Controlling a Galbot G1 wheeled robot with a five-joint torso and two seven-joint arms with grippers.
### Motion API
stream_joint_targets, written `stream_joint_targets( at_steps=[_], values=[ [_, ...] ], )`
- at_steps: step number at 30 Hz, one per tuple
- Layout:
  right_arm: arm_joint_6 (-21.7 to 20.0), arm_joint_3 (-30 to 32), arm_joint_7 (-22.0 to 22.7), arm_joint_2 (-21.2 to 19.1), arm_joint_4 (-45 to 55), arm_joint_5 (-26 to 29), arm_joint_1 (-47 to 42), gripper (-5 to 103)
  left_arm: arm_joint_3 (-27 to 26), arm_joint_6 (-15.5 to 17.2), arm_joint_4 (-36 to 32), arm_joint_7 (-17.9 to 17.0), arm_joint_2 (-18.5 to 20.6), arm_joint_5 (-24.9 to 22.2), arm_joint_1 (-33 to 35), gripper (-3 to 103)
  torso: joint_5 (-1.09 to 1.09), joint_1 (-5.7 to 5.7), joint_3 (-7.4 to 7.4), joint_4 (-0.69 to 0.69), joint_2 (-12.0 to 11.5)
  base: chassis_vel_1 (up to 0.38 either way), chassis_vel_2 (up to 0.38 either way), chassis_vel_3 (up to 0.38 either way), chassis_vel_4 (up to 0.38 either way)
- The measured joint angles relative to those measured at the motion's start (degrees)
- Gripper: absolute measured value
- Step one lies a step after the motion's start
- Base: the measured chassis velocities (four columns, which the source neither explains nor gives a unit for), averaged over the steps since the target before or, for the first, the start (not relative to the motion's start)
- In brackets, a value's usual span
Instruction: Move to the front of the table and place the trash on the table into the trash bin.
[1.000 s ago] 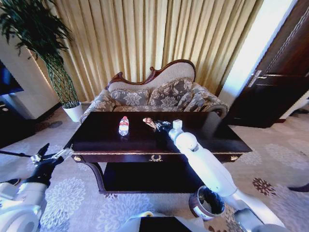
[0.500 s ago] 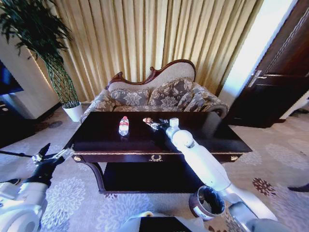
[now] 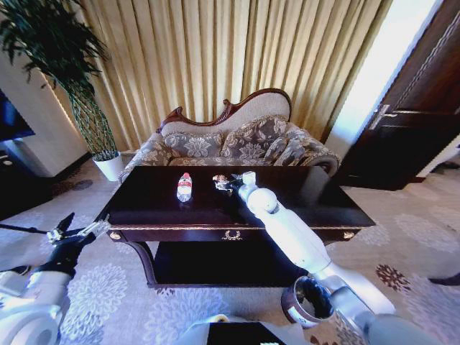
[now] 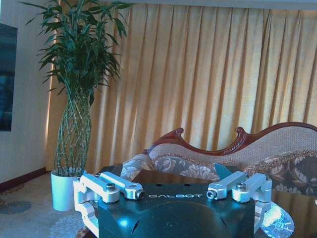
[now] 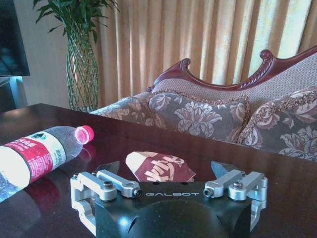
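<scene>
The right gripper (image 3: 228, 181) reaches out over the table (image 3: 302, 208), low above the dark top near its far edge and about midway along it. Its jaws stand released, spread to either side of the orange-brown wrapper (image 5: 159, 166), which lies flat on the table between the two fingertips; whether either finger touches it cannot be told. In the head view the wrapper (image 3: 220, 180) shows just off the gripper's tip. The clear plastic bottle (image 3: 185, 187) with its red label and red cap lies on its side on the table, a little toward the table's left end from the wrapper, and well apart from it; in the right wrist view the bottle (image 5: 37, 153) points its cap toward the sofa. The trash bin (image 3: 307, 302) stands on the carpet in front of the table, near its right end, partly covered by the right arm. The left gripper (image 3: 75, 231) hangs off the table's front left corner, over the carpet, its jaws released and holding nothing. A floral sofa (image 3: 237, 144) stands behind the table's far edge.
</scene>
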Motion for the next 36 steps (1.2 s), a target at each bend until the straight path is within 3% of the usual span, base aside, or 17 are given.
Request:
stream_joint_targets(
  at_steps=[16,18,21,24,27,31,34,36],
  values=[
    [0.0,-0.9,-1.3,1.8,-4.2,-1.3,1.2,101,-0.3,-0.3,0.0,0.0,-0.1,0.0,0.1,100,0.00,0.00,0.00,0.00,0.0,0.000,0.000,0.000,0.000],
    [-0.1,-0.9,-1.4,1.8,-4.3,-1.3,1.2,91,-0.3,-0.9,0.0,0.0,-0.2,0.0,0.0,100,0.00,0.00,0.00,0.00,0.0,0.000,0.000,0.000,0.000],
    [-0.2,-0.9,-1.4,1.8,-4.4,-1.4,1.2,86,-0.3,-1.4,0.0,0.0,-0.2,0.0,0.0,100,0.00,0.00,0.00,0.00,0.0,0.000,0.000,0.000,0.000],
    [-0.2,-0.9,-1.4,1.8,-4.4,-1.5,1.1,69,-0.5,-1.5,0.0,0.0,-0.2,-0.1,0.1,100,0.00,0.00,0.00,0.00,0.0,0.000,0.000,0.000,0.000],
    [-0.2,-0.8,-1.4,1.7,-4.4,-1.6,1.0,63,-0.6,-1.6,0.0,0.0,-0.2,-0.1,0.2,100,0.00,0.00,0.00,0.00,0.0,0.000,0.000,0.000,0.000],
    [-0.2,-0.8,-1.4,1.1,-4.3,-1.6,0.7,42,-0.7,-1.7,0.0,0.0,-0.2,-0.1,0.2,100,0.00,0.00,0.00,0.00,0.0,0.000,0.000,0.000,0.000],
    [-0.2,-0.7,-1.4,0.6,-4.2,-1.6,0.5,36,-0.7,-1.7,0.0,0.0,-0.2,-0.1,0.2,100,0.00,0.00,0.00,0.00,0.0,0.000,0.000,0.000,0.000],
    [-0.2,-0.5,-1.4,0.3,-4.0,-1.6,0.4,25,-0.8,-1.8,0.0,0.0,-0.2,-0.1,0.3,100,0.00,0.00,0.00,0.00,0.0,0.000,0.000,0.000,0.000]
  ],
)
